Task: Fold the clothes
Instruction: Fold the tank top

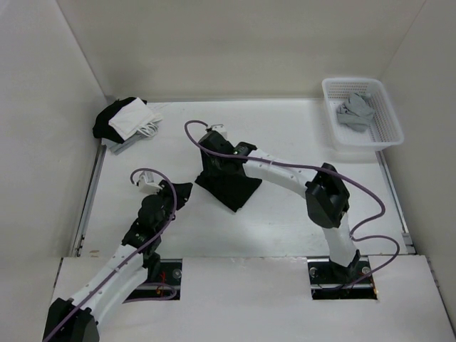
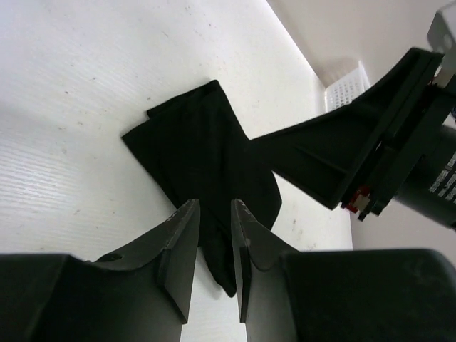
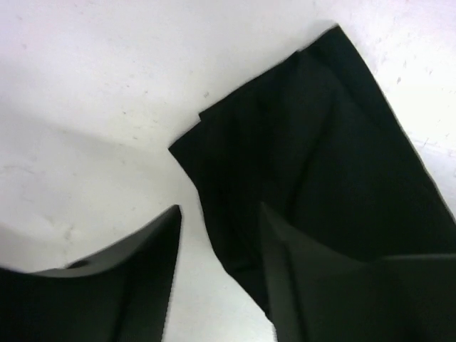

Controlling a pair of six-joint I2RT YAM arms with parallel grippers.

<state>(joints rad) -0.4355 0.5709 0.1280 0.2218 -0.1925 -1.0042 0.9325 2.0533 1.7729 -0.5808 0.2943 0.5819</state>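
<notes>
The clothes are one black T-shirt [image 1: 235, 189] lying folded into a small packet in the middle of the white table. In the left wrist view the shirt [image 2: 206, 142] tapers to a corner that lies in the narrow gap between my left gripper's [image 2: 215, 206] jaws, with white table showing beside it. My left gripper [image 1: 184, 192] sits at the packet's left edge. Over the packet's far end hangs my right gripper [image 1: 214, 165]. Its wrist view shows the shirt [image 3: 335, 142] with my right gripper [image 3: 220, 208] about half open, one finger over the cloth and one over bare table.
A white basket [image 1: 388, 135] holding a light-grey garment [image 1: 354, 112] stands at the back right. A black-and-white bundle of cloth [image 1: 128, 120] lies in the back left corner. White walls close in the table on three sides.
</notes>
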